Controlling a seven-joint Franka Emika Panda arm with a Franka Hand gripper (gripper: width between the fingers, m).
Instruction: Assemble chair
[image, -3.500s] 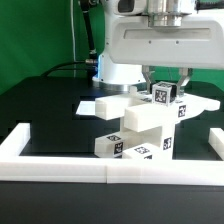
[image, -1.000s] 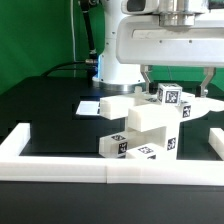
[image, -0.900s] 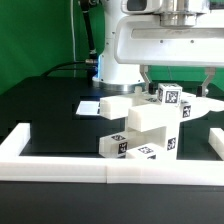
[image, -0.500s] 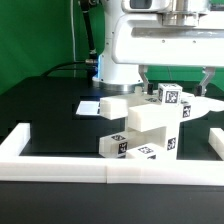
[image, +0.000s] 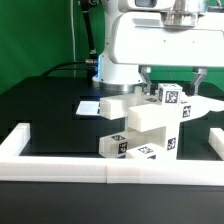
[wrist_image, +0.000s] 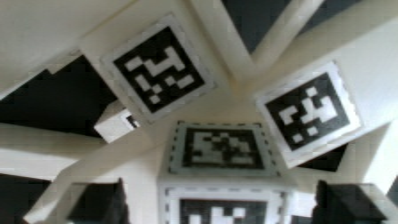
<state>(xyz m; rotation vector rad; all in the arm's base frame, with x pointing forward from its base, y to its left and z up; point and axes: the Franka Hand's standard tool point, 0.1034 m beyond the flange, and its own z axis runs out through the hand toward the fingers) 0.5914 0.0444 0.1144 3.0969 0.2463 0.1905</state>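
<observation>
Exterior view — gripper (image: 174, 80) spread wide; chair (image: 148, 118) beneath.

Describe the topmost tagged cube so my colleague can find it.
Find the chunky white plastic chair stack on the black table. Directly under the big white robot gripper sits a small white cube. It alone is the highest piece, above the other tagged blocks.

Bright, even overhead light; soft exterior view, blurred close wrist view.
</observation>
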